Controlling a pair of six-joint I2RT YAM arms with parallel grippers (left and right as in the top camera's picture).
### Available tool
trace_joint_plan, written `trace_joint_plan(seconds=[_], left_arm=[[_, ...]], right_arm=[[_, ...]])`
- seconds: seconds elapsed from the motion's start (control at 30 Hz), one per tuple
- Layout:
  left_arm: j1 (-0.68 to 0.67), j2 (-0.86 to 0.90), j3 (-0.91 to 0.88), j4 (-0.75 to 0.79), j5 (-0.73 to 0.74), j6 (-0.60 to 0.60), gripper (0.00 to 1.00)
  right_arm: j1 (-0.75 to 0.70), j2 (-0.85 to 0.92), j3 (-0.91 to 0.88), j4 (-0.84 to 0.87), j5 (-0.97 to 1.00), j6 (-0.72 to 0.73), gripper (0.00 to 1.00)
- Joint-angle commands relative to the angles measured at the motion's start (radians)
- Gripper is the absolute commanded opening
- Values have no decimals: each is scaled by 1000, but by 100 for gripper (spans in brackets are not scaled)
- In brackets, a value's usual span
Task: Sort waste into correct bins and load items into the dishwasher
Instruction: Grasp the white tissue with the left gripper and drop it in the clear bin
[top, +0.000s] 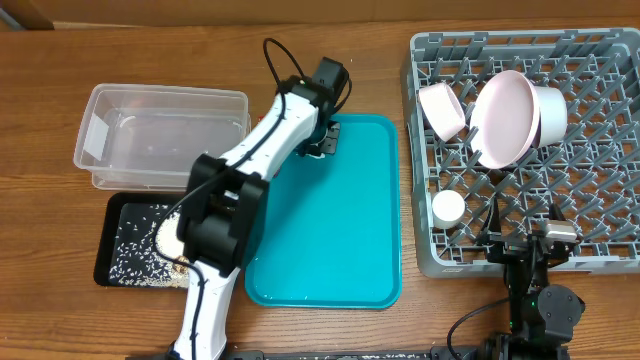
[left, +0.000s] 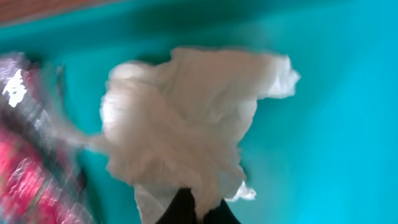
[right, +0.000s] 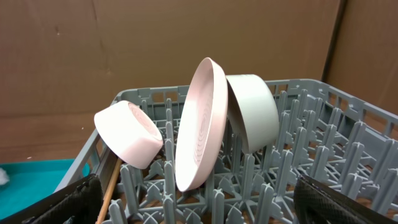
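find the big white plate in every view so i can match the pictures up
Overhead: the plate stands on edge in the grey rack, upper right of the picture.
Left wrist: not in it; only a tissue held over teal and a red wrapper.
Right wrist: the plate is in the centre, on edge among the rack's pegs.
Shared landmark: the teal tray, central overhead, the backdrop at the left wrist, and a sliver at the right wrist's lower left.

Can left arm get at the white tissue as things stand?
Yes: left gripper already holds the tissue over the teal tray; nothing covers it, red wrapper lies beside it.
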Motion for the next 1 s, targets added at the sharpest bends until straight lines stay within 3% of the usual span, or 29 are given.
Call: trace_joint_plan(seconds=[0.0, 0.23, 0.6, 0.63, 0.7, 0.73, 0.87, 0.97], left_arm=[[34, -164, 80, -81, 19, -22, 4], [150, -326, 80, -227, -51, -41, 4], [319, -304, -53, -276, -77, -143, 5], [319, -305, -57, -275, -77, -143, 27], [319, -308, -50, -264, -77, -138, 81], [319, -310, -35, -264, -76, -121, 100], [319, -312, 51, -261, 39, -58, 100], [307, -312, 80, -218, 290, 0, 99]], right_arm=[[3, -8, -11, 3, 6, -1, 100], [3, -8, -11, 3, 6, -1, 100], [3, -8, -11, 3, 6, -1, 100], [3, -8, -11, 3, 6, -1, 100], [3, -8, -11, 3, 6, -1, 100], [3, -8, -11, 3, 6, -1, 100], [3, -8, -11, 3, 6, -1, 100], [3, -8, -11, 3, 6, -1, 100]])
